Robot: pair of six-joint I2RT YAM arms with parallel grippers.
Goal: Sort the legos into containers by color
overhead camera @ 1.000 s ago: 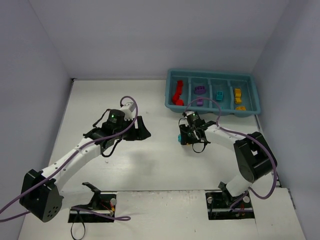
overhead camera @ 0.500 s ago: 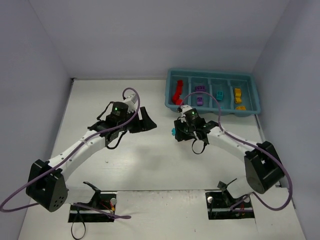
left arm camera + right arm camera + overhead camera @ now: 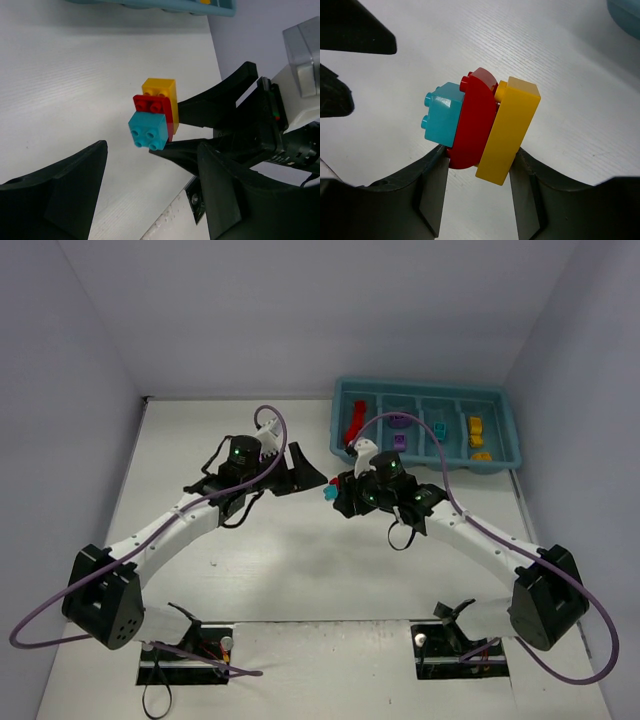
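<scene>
My right gripper (image 3: pixel 336 494) is shut on a stack of three legos (image 3: pixel 328 493): a cyan brick, a rounded red brick and a yellow brick. In the right wrist view the stack (image 3: pixel 480 122) sits between its jaws, held above the table. My left gripper (image 3: pixel 312 472) is open and empty, just left of the stack; in the left wrist view the stack (image 3: pixel 155 117) hangs just beyond its spread fingers. The teal tray (image 3: pixel 425 390) at the back right holds red legos (image 3: pixel 355 425), purple legos (image 3: pixel 400 420), a cyan lego (image 3: pixel 438 430) and yellow legos (image 3: pixel 476 426) in separate compartments.
The white table is bounded by grey walls on the left, back and right. Purple cables loop over both arms. The tray's rim shows at the top of the left wrist view (image 3: pixel 150 4) and in the top right corner of the right wrist view (image 3: pixel 627 10).
My right gripper has carried the stack to the left, towards the table's middle. My left gripper has moved right and stands next to the stack.
</scene>
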